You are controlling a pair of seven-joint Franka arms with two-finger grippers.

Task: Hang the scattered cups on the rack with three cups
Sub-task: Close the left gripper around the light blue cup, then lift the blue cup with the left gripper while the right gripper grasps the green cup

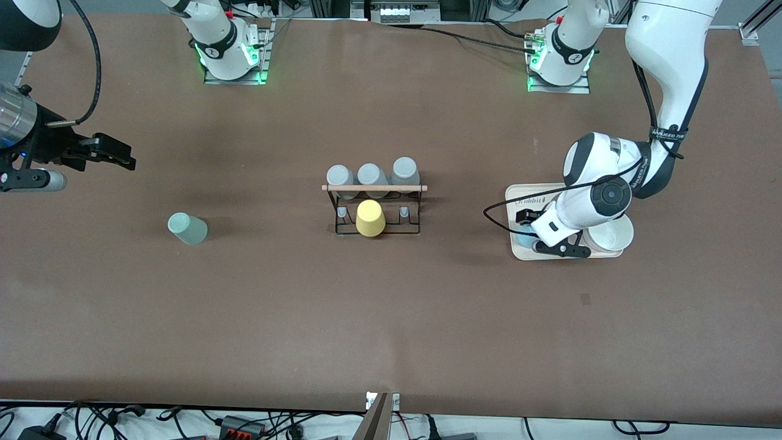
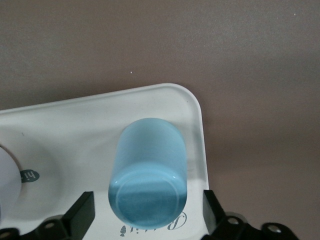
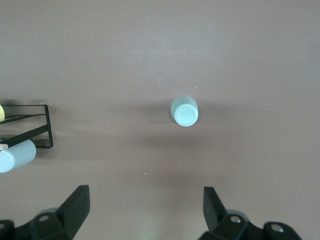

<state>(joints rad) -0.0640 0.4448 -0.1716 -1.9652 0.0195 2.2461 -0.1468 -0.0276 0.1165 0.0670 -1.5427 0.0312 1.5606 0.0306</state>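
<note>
The black wire rack [image 1: 374, 211] with a wooden rod stands mid-table. The light blue cup [image 2: 150, 170] sits on the cream tray [image 2: 75, 125], mostly hidden under the left arm in the front view [image 1: 524, 239]. My left gripper [image 2: 147, 212] is open, low over the tray [image 1: 519, 190], with one finger [image 2: 82, 212] on each side of the blue cup and gaps showing. The mint-green cup [image 1: 187, 228] sits on the table toward the right arm's end, also in the right wrist view [image 3: 184, 111]. My right gripper [image 1: 107, 153] is open and empty, up above the table.
Three grey cups [image 1: 371, 175] hang on the rack's side farther from the front camera. A yellow cup [image 1: 370, 219] hangs on its nearer side. A white bowl [image 1: 611, 235] sits on the tray beside the blue cup. The rack's corner [image 3: 35, 125] shows in the right wrist view.
</note>
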